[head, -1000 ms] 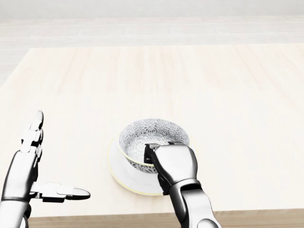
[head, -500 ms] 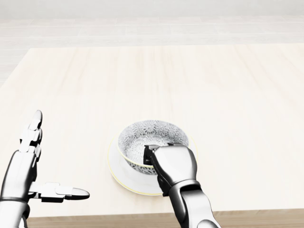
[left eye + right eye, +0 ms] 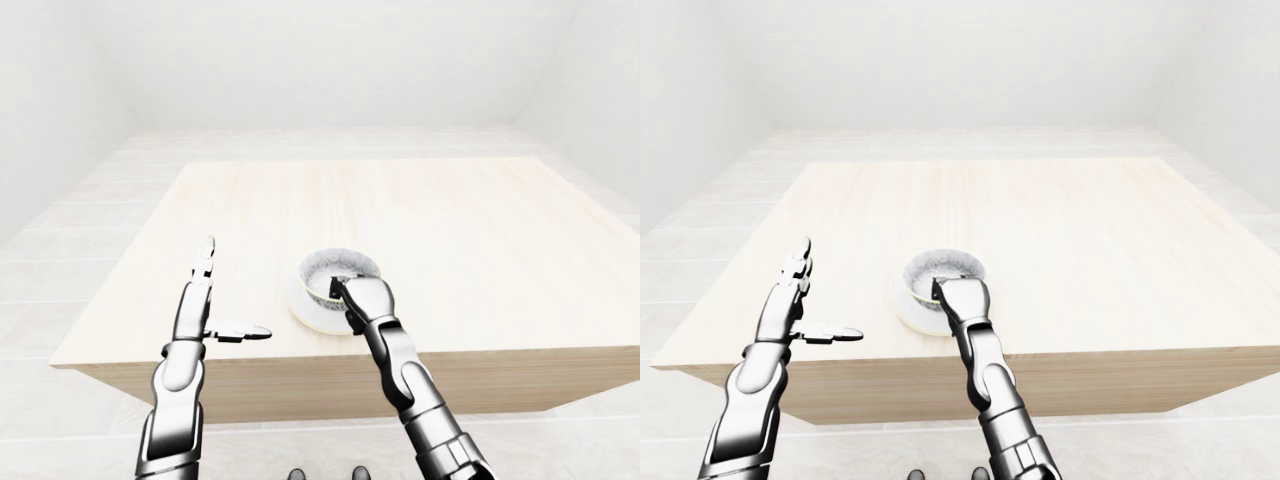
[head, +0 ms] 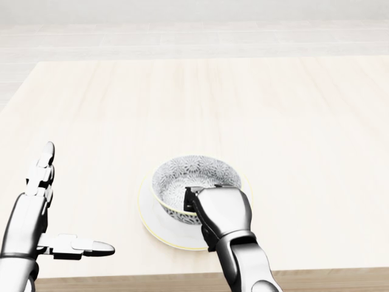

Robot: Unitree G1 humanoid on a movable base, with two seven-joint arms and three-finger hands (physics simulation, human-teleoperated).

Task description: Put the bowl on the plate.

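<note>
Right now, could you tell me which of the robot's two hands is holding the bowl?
The right hand: its fingers clasp the patterned bowl's rim; the left hand hangs open, apart.

Bare sim room: white walls, pale tile floor, one wood table.

Readable text, labels, brands, numbers, signs: none in any of the three views.
Nearest thing to a marking: bowl, inner wall covered in a grey-and-white floral pattern. This is ornament only, with no letters or figures to be made out.
</note>
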